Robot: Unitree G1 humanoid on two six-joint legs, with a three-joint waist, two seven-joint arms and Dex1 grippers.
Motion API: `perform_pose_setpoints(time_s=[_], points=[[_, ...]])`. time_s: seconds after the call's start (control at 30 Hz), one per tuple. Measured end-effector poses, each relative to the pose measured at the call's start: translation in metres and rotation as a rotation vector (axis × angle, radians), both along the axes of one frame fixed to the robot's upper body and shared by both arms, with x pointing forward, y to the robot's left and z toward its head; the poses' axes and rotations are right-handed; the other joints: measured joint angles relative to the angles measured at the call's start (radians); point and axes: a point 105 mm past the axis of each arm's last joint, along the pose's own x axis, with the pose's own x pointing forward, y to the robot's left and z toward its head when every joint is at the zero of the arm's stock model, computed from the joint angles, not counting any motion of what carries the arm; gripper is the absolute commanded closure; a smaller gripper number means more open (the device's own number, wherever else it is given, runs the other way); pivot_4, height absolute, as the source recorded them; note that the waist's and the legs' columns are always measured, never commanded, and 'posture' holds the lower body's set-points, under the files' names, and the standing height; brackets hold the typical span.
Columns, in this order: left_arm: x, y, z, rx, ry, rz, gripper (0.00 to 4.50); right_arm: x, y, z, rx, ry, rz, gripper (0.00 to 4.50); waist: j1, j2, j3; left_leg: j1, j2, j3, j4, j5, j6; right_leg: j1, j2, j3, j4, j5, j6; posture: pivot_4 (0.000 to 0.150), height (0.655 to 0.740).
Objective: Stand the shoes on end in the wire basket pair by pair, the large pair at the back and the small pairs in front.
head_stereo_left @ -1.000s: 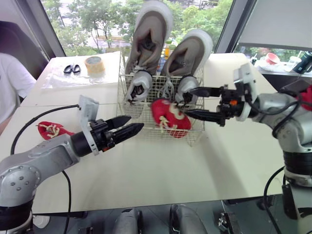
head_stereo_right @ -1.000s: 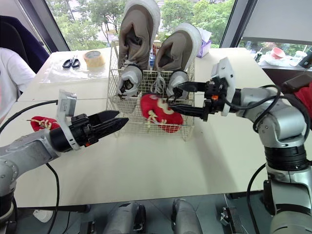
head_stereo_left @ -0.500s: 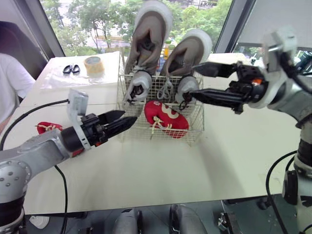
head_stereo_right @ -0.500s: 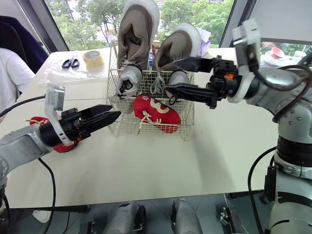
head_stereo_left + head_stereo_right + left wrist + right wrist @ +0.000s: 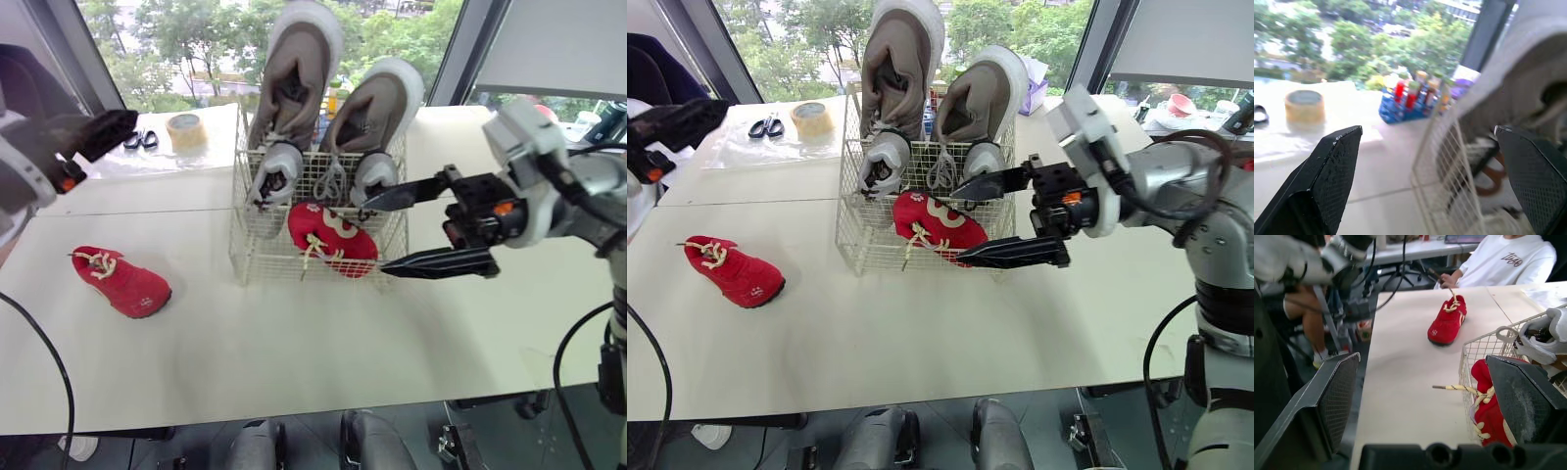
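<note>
Shoe [image 5: 333, 240], red, lies long-ways across the front of the wire basket [image 5: 245, 235]; its mate [image 5: 124, 285] flat, left of the basket. Right gripper [image 5: 372, 236], left gripper [image 5: 1426, 129]: jaws spread, empty.

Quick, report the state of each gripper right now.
Left gripper: open, jaws wide apart, holding nothing.
Right gripper: open, jaws wide apart, holding nothing.
</note>
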Motion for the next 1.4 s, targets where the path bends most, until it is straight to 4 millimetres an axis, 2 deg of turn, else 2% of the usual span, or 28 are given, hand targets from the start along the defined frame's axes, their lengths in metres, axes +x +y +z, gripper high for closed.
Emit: perform_pose_setpoints(time_s=[0.03, 0.13, 0.23, 0.33, 0.43, 0.53, 0.63, 0.9, 1.1, 1.27, 1.37, 1.4], points=[[0.000, 0.003, -0.005, 0.009, 0.022, 0.012, 0.03, 0.004, 0.003, -0.002, -0.012, -0.035, -0.007, 0.00, -0.001, 0.000, 0.000, 0.000, 0.000, 0.000, 0.000, 0.000, 0.000, 0.000, 0.000, 0.000, 0.001, 0.000, 0.000, 0.150, 0.7400], [-0.009, 0.006, -0.038, 0.023, 0.123, -0.029, 0.03, 0.016, 0.014, -0.016, -0.039, -0.114, -0.043, 0.00, -0.005, 0.000, 0.000, -0.002, 0.001, 0.003, -0.001, 0.004, -0.008, -0.005, 0.000, 0.001, 0.002, 0.001, 0.002, 0.150, 0.7400], [-0.036, -0.032, -0.068, 0.034, 0.193, -0.269, 0.03, 0.028, 0.027, -0.026, 0.001, -0.147, -0.112, 0.00, -0.009, -0.001, 0.000, -0.010, 0.001, 0.004, 0.000, 0.005, -0.009, -0.012, -0.001, 0.002, 0.002, 0.002, 0.004, 0.150, 0.7400], [-0.054, -0.067, -0.076, 0.038, 0.187, -0.433, 0.03, 0.039, 0.039, -0.028, 0.068, -0.173, -0.218, 0.00, 0.001, -0.001, -0.001, -0.012, 0.000, 0.003, 0.002, 0.006, -0.011, -0.014, -0.001, 0.002, 0.003, 0.003, 0.003, 0.150, 0.7400], [-0.058, -0.082, -0.082, 0.042, 0.187, -0.497, 0.03, 0.043, 0.049, -0.026, 0.139, -0.177, -0.322, 0.00, 0.006, -0.001, -0.001, -0.011, 0.000, 0.002, 0.001, 0.007, -0.012, -0.013, 0.000, 0.002, 0.004, 0.003, 0.000, 0.150, 0.7400], [-0.057, -0.102, -0.096, 0.031, 0.226, -0.584, 0.03, 0.037, 0.056, -0.029, 0.174, -0.184, -0.392, 0.00, 0.008, -0.001, -0.001, -0.011, 0.000, 0.002, 0.002, 0.007, -0.012, -0.013, 0.000, 0.001, 0.004, 0.002, -0.002, 0.150, 0.7400], [-0.051, -0.110, -0.097, 0.037, 0.219, -0.625, 0.03, 0.035, 0.053, -0.035, 0.152, -0.209, -0.452, 0.00, 0.005, -0.001, -0.001, -0.011, 0.000, 0.002, 0.002, 0.007, -0.012, -0.013, 0.000, 0.002, 0.004, 0.002, -0.002, 0.150, 0.7400], [-0.033, -0.118, -0.095, 0.038, 0.202, -0.691, 0.03, 0.037, 0.046, -0.052, 0.068, -0.278, -0.554, 0.00, 0.003, -0.001, -0.001, -0.011, -0.001, 0.006, 0.002, 0.007, -0.011, -0.013, 0.003, 0.001, 0.005, 0.004, 0.001, 0.150, 0.7400], [-0.030, -0.127, -0.097, 0.050, 0.204, -0.763, 0.03, 0.047, 0.041, -0.067, -0.009, -0.350, -0.657, 0.00, 0.004, -0.002, -0.001, -0.011, 0.000, 0.006, 0.002, 0.007, -0.011, -0.013, 0.003, 0.002, 0.005, 0.004, 0.001, 0.150, 0.7400], [-0.033, -0.130, -0.097, 0.054, 0.195, -0.807, 0.03, 0.056, 0.040, -0.069, -0.007, -0.416, -0.714, 0.00, 0.003, -0.002, -0.001, -0.011, -0.001, 0.006, 0.002, 0.008, -0.012, -0.013, 0.003, 0.001, 0.005, 0.004, 0.001, 0.150, 0.7400], [-0.032, -0.130, -0.098, 0.056, 0.195, -0.810, 0.00, 0.060, 0.040, -0.066, 0.013, -0.440, -0.737, 0.79, 0.005, -0.002, -0.001, -0.010, 0.000, 0.005, 0.002, 0.008, -0.012, -0.013, 0.003, 0.001, 0.005, 0.004, 0.001, 0.150, 0.7400], [-0.032, -0.130, -0.099, 0.055, 0.195, -0.811, 0.00, 0.060, 0.042, -0.065, 0.025, -0.446, -0.738, 1.24, 0.006, -0.002, -0.001, -0.010, 0.000, 0.005, 0.002, 0.008, -0.012, -0.012, 0.003, 0.001, 0.005, 0.004, 0.001, 0.150, 0.7400]])
